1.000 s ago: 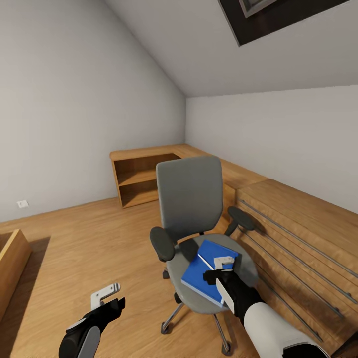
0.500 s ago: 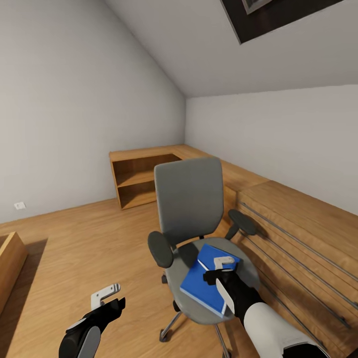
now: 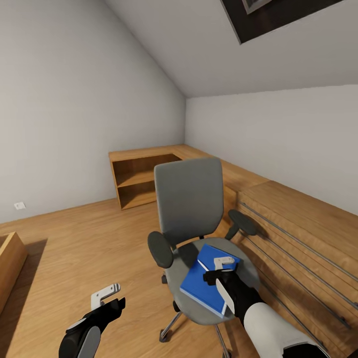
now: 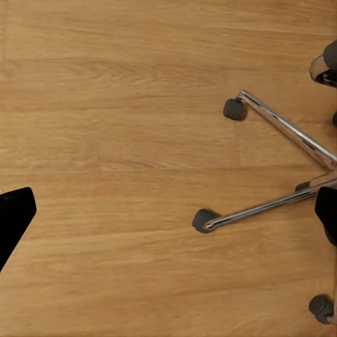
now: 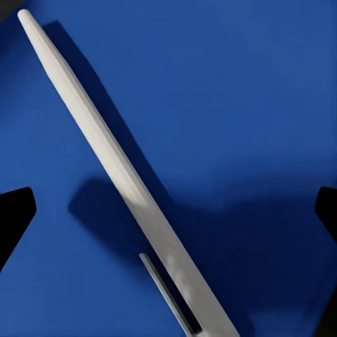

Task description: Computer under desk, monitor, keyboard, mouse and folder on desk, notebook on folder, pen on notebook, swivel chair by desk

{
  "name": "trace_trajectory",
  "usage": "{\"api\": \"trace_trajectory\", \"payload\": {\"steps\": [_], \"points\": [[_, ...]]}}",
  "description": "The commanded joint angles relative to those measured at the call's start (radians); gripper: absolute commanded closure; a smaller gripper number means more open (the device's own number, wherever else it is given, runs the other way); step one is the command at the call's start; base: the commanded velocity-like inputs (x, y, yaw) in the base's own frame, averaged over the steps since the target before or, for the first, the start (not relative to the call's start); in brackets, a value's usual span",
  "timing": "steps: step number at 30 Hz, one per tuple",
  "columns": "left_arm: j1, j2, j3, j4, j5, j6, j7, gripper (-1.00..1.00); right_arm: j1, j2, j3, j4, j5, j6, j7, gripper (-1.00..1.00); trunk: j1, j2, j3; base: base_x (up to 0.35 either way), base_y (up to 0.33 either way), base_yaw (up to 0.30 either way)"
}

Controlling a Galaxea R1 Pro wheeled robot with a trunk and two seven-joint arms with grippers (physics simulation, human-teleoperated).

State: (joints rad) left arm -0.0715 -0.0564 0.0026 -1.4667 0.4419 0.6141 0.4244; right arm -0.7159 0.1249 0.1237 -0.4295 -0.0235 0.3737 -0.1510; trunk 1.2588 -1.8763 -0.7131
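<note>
Blue and flat, the folder [image 3: 208,279] lies on the grey swivel chair [image 3: 191,226] seat around its middle, a pale pen [image 5: 119,179] across it. Right end effector [image 3: 222,262] hovers directly above, spread wide; left end effector [image 3: 105,294] also wide.

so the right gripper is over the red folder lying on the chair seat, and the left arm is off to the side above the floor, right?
One thing is off: the folder is bright blue, not red, as the head view and the right wrist view both show. The rest holds: it lies on the swivel chair seat with the right gripper over it, and the left gripper hangs above the wood floor to the side.
</note>
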Motion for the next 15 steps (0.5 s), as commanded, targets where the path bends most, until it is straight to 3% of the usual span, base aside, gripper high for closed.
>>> {"api": "trace_trajectory", "payload": {"steps": [1,15], "points": [[-0.001,0.0,0.0,-0.001,0.011,0.003,0.008,-1.0,0.0,-0.001,0.007,-0.002,-0.003,0.007,-0.006,-1.0,0.0,0.0,-0.001,0.0,0.0,0.0],[-0.001,0.0,0.0,-0.001,0.011,0.003,0.008,-1.0,0.0,-0.001,0.007,0.002,-0.005,0.038,-0.006,-1.0,0.0,0.0,-0.001,0.0,0.0,0.0]]}}
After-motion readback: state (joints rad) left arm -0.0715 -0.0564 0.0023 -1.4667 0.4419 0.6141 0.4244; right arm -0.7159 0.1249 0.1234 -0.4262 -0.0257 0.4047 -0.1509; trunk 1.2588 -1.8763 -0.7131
